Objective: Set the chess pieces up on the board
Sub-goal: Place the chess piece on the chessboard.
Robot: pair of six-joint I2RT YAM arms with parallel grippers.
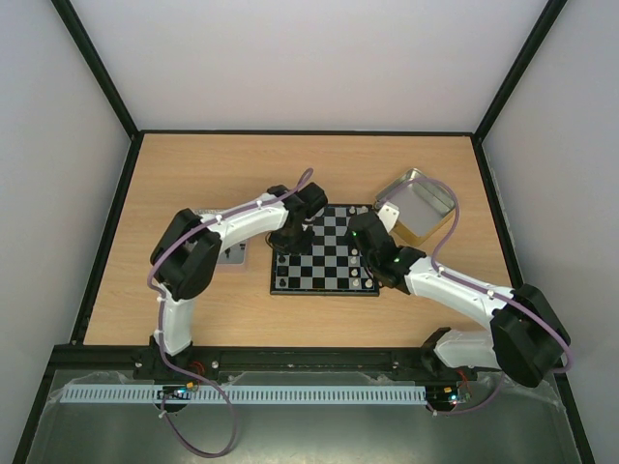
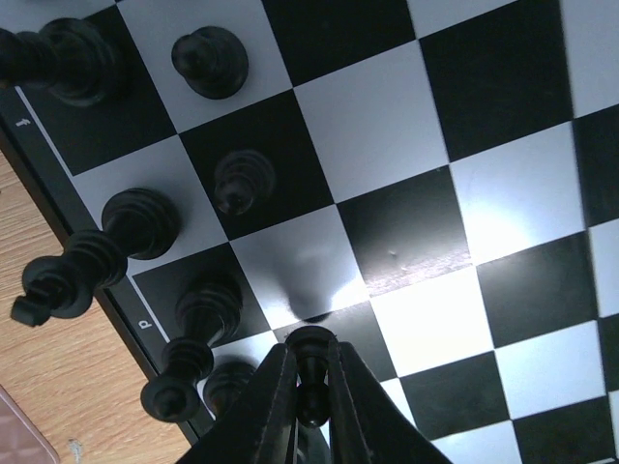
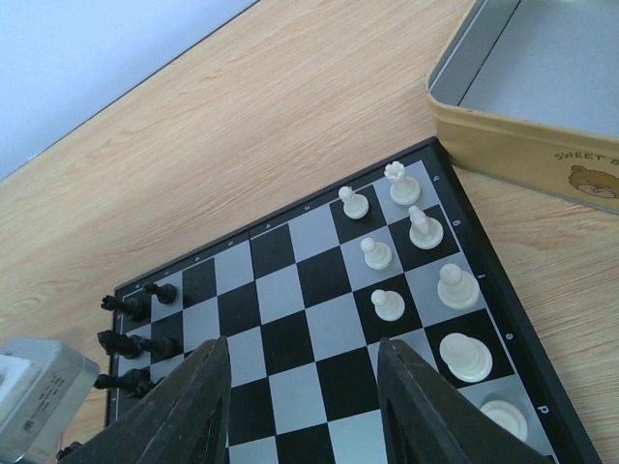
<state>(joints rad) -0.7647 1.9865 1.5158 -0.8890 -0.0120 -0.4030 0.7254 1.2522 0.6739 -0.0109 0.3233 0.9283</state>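
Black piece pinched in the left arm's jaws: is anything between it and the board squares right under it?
Nothing visible. The black piece is over bare squares of the board; the nearest other black pieces stand on squares off to one side, toward the board's edge.

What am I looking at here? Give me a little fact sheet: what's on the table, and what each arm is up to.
board: small chessboard at mid-table
black pieces: several standing along the board's left edge
white pieces: several standing along its right edge
left tool: shut on a black piece, low over the board near the other black ones
right tool: open, holding nothing, above the board
tin: open, by the board's far right corner
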